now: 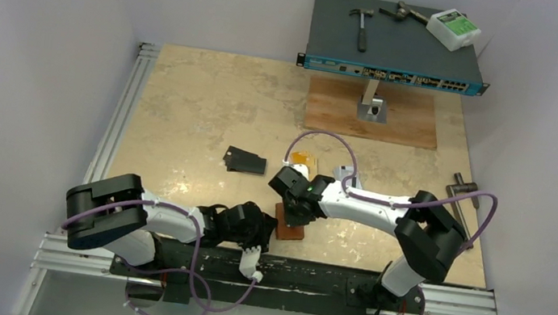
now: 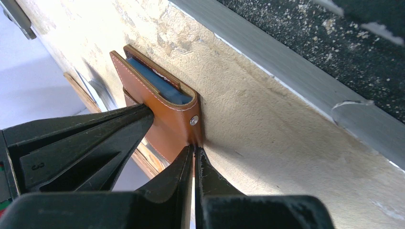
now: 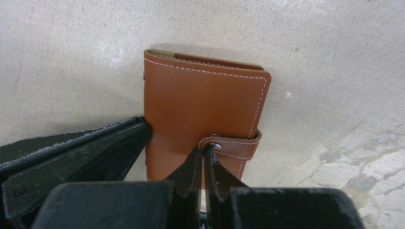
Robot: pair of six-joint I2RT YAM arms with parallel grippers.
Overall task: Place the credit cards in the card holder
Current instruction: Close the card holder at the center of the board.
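Note:
The brown leather card holder (image 1: pixel 290 230) lies folded near the table's front edge, its snap tab (image 3: pixel 239 145) wrapped round one side. My right gripper (image 3: pixel 206 149) is shut, its tips pinching the end of that tab at the snap. From the left, my left gripper (image 2: pixel 195 149) is shut on the holder's (image 2: pixel 162 102) edge just below the rivet; the light blue inside shows at the top. Behind the grippers lie black cards (image 1: pixel 246 160), a gold-orange card (image 1: pixel 301 159) and a silvery white card (image 1: pixel 343 172), all untouched.
A network switch (image 1: pixel 393 73) on a stand carries hammers and a white box at the back, above a wooden board (image 1: pixel 371 113). A metal tool (image 1: pixel 463 186) lies at the right edge. The aluminium rail (image 2: pixel 286 81) runs right beside the holder.

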